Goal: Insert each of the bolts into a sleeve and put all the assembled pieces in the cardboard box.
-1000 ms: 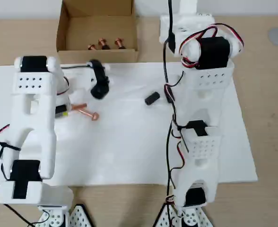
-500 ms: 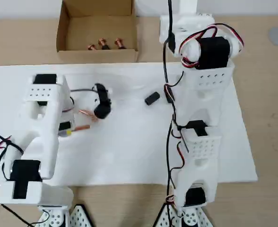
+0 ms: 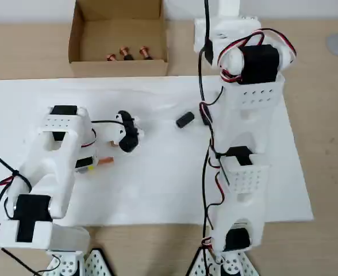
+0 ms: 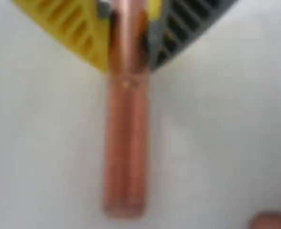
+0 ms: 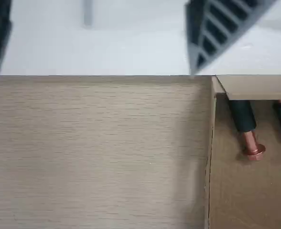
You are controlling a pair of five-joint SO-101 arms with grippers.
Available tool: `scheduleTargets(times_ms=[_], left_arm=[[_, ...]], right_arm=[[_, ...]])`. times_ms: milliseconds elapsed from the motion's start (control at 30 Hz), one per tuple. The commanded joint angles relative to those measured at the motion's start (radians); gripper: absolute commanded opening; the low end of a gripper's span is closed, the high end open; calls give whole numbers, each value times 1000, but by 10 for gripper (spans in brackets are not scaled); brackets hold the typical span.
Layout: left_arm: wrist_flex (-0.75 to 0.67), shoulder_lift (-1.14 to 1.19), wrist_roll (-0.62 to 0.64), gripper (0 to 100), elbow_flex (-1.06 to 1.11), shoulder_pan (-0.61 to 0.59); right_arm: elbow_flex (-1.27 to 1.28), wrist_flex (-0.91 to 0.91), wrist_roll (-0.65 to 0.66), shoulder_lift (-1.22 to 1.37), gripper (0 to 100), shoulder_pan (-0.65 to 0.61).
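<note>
Copper bolt [image 4: 126, 143] is clamped by one end between the left gripper's [image 4: 127, 57] yellow and black jaws, its shaft running straight out from them over the white mat [image 3: 157, 184]. The black sleeve [image 3: 185, 119] lies well apart, beyond the bolt's free end and off to one side, so shaft and bore probably need lining up. Right gripper [image 5: 97, 57] hangs spread wide, holding nothing, beside the cardboard box [image 5: 211, 143].
</note>
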Motion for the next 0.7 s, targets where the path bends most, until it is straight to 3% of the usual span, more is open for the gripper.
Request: scheduleTargets(times_ms=[0, 100, 200, 300, 400, 600, 667], left_arm=[[-6, -53, 28, 167, -15, 15], [28, -58, 106, 233, -68, 20], [95, -58, 310, 260, -216, 20], [230, -51, 669, 261, -393, 28], [354, -50, 1145, 261, -468, 40], [367, -48, 1938, 260, -390, -2], [361, -50, 2099, 263, -353, -5]], right_arm=[[-41, 15, 2, -28, 296, -13], [-41, 15, 0, -25, 296, -30], [-41, 15, 0, -24, 296, -33], [-41, 15, 0, -24, 296, -33], [-41, 15, 0, -24, 296, -33], [-41, 15, -2, -22, 296, -36], [-41, 15, -2, -22, 296, -35]])
